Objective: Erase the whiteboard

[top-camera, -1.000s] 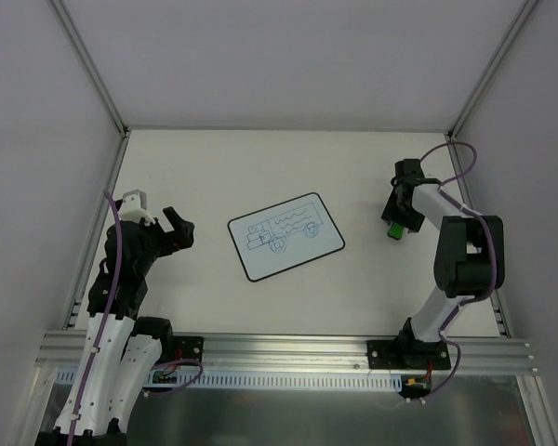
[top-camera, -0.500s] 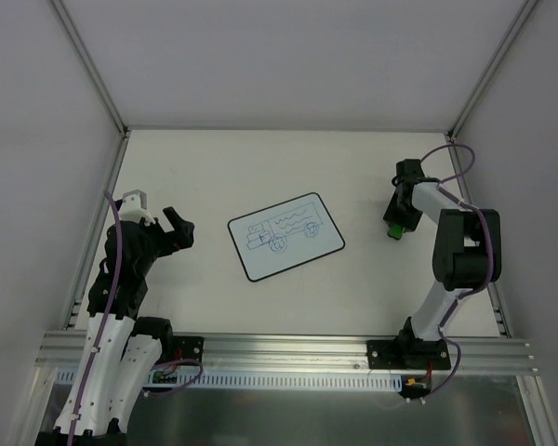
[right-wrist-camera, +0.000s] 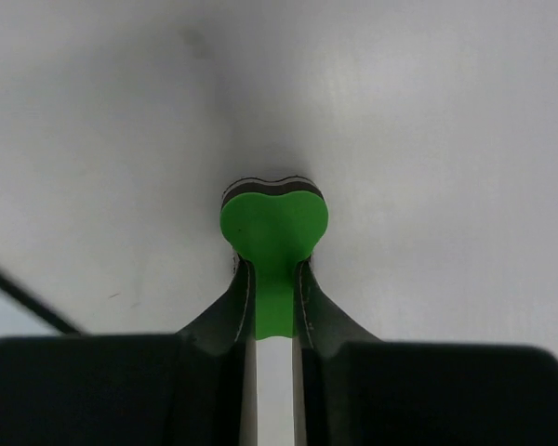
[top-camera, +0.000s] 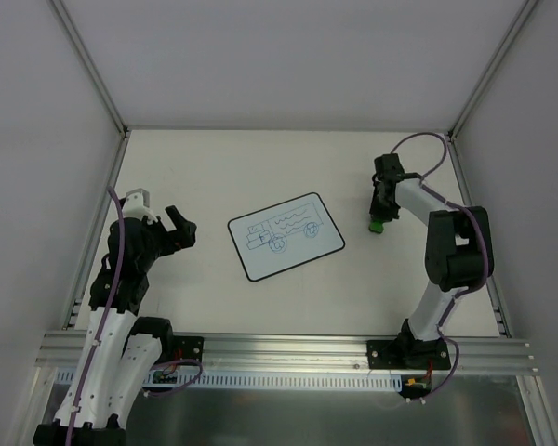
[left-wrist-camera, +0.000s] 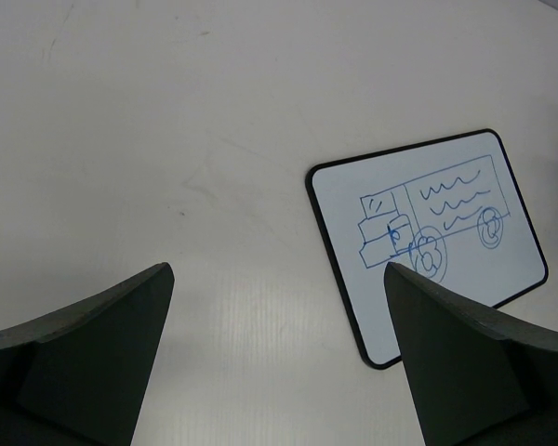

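Observation:
The whiteboard (top-camera: 285, 235) lies flat mid-table, black-rimmed, with a blue truck doodle on it; it shows in the left wrist view too, whiteboard (left-wrist-camera: 428, 237). A small green eraser (right-wrist-camera: 274, 232) is squeezed between the jaws of my right gripper (right-wrist-camera: 274, 279), which is shut on it. From above, that right gripper (top-camera: 378, 218) with the green eraser (top-camera: 378, 226) stands to the right of the board, apart from it. My left gripper (top-camera: 179, 229) is open, off the board's left side, nothing between its fingers (left-wrist-camera: 93, 353).
Grey enclosure walls and metal frame posts (top-camera: 90, 65) bound the table on three sides. A metal rail (top-camera: 288, 348) runs along the near edge, where both arm bases sit. The right arm's purple cable (top-camera: 418, 139) loops above its wrist.
My right gripper closed on the green eraser and carried it to the left, nearer the board. The left arm barely moved.

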